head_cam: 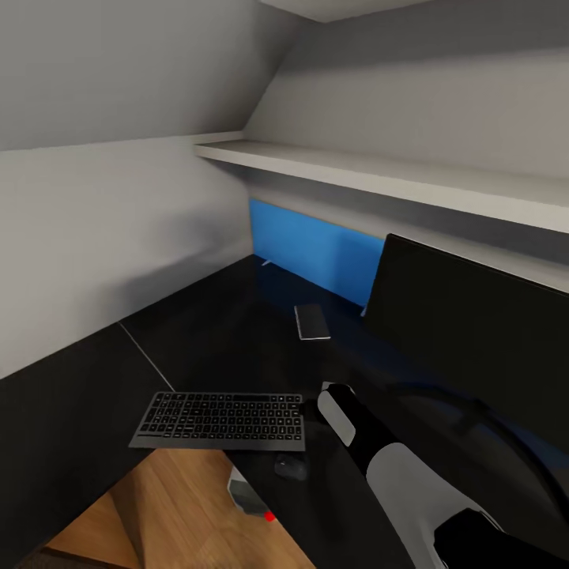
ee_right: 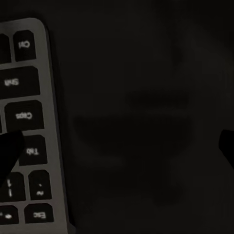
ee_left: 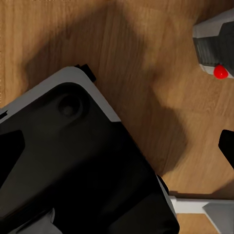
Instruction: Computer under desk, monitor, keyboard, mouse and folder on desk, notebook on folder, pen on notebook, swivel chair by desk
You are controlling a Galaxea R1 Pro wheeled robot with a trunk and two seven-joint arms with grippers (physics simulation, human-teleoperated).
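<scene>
Grey walls and a sloped ceiling close in over the black desk (head_cam: 213, 316), with a white shelf (head_cam: 379, 174) running above its blue back panel (head_cam: 316, 253). The keyboard (head_cam: 221, 420) lies at the desk's front edge, its near side just over the edge above the wood floor (head_cam: 174, 506). The mouse (head_cam: 291, 466) sits just beside the keyboard's right end, close to the same edge. The monitor (head_cam: 474, 332) stands on the right part of the desk, and the notebook (head_cam: 313, 322) lies farther back, near the blue panel. Below the front edge, part of the computer (head_cam: 246, 494) shows on the floor with its red dot. My right arm reaches over the desk beside the keyboard's right end; my right gripper (ee_right: 119, 151) hangs wide apart, one finger (ee_right: 9, 151) over the keys. My left gripper's (ee_left: 146, 161) state I cannot tell; it hangs above the floor near the computer.
</scene>
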